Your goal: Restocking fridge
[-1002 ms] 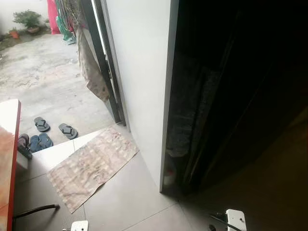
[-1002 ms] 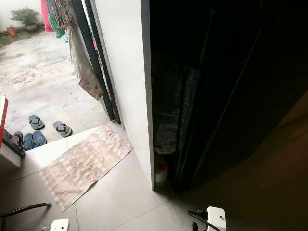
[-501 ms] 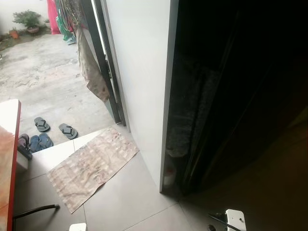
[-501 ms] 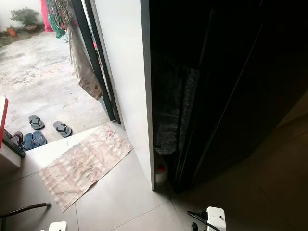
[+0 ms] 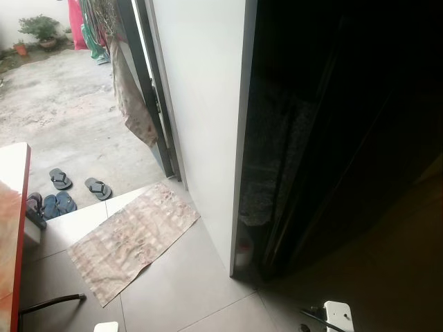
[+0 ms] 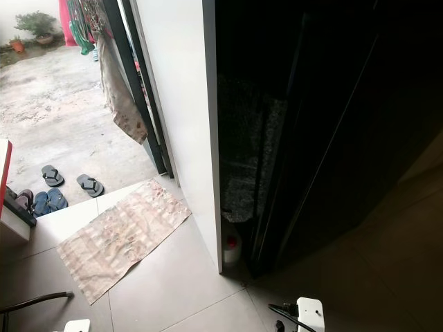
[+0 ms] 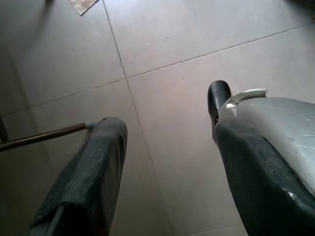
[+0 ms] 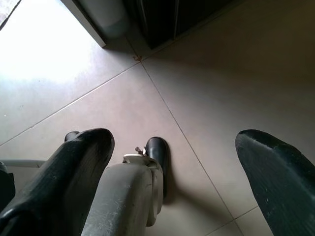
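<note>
Both arms hang idle over tiled floor [image 7: 167, 54]; left gripper [image 7: 167, 162] and right gripper [image 8: 172, 162] fingers apart, empty, since robot faces doorway mat [image 5: 135, 238], no fridge reached.

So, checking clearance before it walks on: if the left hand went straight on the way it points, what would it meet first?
Most likely the tiled floor; the open left hand points down at it, nothing between.

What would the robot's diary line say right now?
stage: near doorway | left gripper: open, empty, over floor tiles | right gripper: open, empty | mat: by door
</note>
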`<state>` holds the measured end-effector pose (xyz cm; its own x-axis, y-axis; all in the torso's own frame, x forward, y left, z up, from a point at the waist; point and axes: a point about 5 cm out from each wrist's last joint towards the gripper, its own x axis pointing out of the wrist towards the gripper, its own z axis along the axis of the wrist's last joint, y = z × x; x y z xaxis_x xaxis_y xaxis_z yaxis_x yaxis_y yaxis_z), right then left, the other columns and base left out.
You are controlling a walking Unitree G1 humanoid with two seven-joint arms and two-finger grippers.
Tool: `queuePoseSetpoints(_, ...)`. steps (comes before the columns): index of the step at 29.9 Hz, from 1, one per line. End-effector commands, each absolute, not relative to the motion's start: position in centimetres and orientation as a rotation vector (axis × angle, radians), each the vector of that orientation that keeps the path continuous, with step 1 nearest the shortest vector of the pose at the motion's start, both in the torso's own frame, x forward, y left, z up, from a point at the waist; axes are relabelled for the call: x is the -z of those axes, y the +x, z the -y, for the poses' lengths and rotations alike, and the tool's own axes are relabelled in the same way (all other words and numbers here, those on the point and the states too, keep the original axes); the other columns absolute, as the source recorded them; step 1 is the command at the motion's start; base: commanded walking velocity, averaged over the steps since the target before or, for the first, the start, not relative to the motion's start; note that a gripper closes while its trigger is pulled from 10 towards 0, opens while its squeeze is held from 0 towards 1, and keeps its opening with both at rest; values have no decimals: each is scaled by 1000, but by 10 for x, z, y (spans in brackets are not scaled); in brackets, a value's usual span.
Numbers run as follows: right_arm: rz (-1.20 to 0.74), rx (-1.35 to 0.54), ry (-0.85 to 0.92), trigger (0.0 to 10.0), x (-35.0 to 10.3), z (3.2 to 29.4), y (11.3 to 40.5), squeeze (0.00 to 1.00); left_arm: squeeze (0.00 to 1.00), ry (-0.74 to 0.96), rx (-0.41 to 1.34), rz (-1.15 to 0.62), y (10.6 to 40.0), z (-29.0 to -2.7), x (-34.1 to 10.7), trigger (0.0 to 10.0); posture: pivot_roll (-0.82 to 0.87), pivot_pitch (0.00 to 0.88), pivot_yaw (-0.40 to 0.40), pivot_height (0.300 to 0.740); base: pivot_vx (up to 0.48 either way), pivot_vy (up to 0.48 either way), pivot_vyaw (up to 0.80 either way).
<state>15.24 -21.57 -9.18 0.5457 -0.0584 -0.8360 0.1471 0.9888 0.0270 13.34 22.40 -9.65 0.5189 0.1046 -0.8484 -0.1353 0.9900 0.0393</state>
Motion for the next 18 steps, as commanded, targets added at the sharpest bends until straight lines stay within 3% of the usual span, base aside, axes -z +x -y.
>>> queuePoseSetpoints(1,-1004,122,99,10000,94,214,147,0,0,-28,-145,-1026,131,-219,99,10000,-79,48,55,740,0,0,0)
queuePoseSetpoints(7,-1002,121,92,10000,94,214,148,0,0,-31,-138,-1026,135,-210,99,10000,-79,50,55,740,0,0,0)
queuePoseSetpoints(18,-1003,122,79,10000,94,215,148,0,0,-30,-139,-1027,136,-210,99,10000,-79,54,54,740,0,0,742)
